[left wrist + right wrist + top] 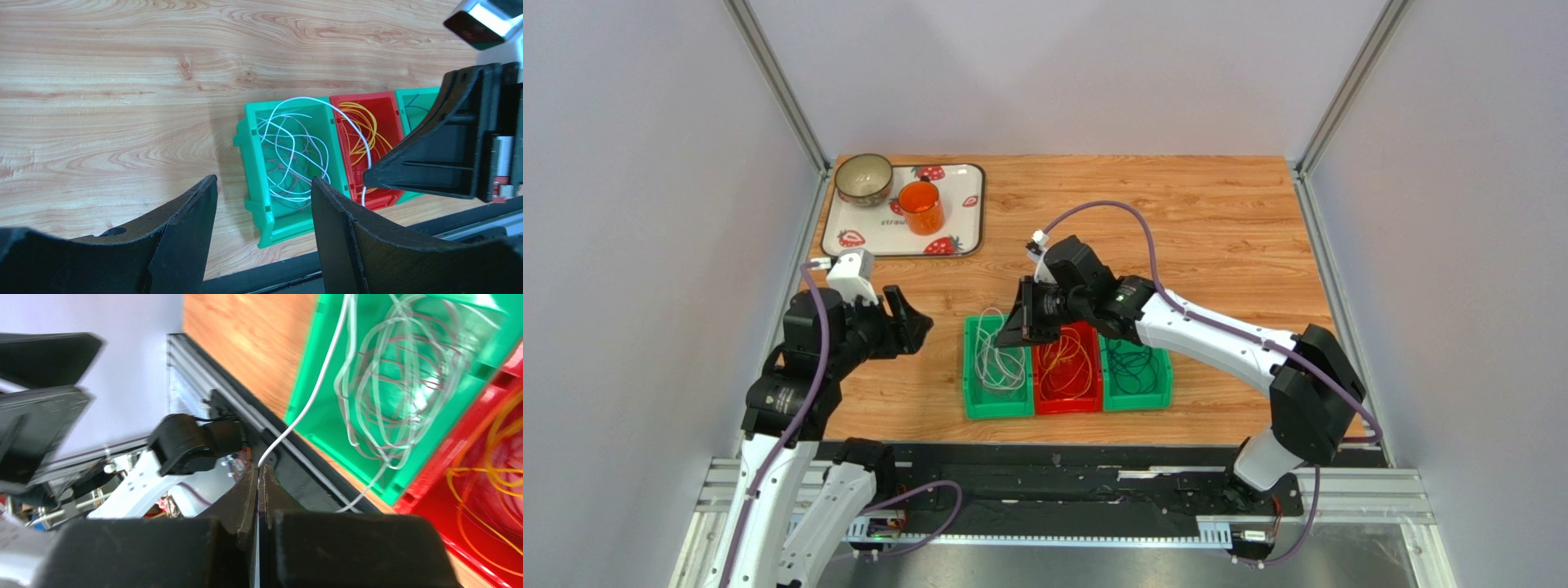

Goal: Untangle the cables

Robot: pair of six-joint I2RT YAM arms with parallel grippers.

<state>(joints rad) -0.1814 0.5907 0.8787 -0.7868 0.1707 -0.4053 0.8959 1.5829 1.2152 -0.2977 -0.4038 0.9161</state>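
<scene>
One white cable [305, 398] sits pinched in the right tool [258, 471]; left tool [264, 184] gapes empty.

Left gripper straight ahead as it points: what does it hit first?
Probably the green bin holding the white cables: it sits ahead between the fingers of the open left gripper. Depth is unclear; it might touch the table first.

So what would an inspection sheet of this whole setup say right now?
Surface: wooden table.
Job's things: white-grey cables in left green bin, orange cables in red bin, dark cables in right green bin.
Clutter: tray at far left holding bowl and orange cup.
Grippers: left gripper open, empty; right gripper shut on a white cable over the bins.
Cables: purple hoses along both arms.
Surroundings: grey walls, metal rail at near edge.
</scene>
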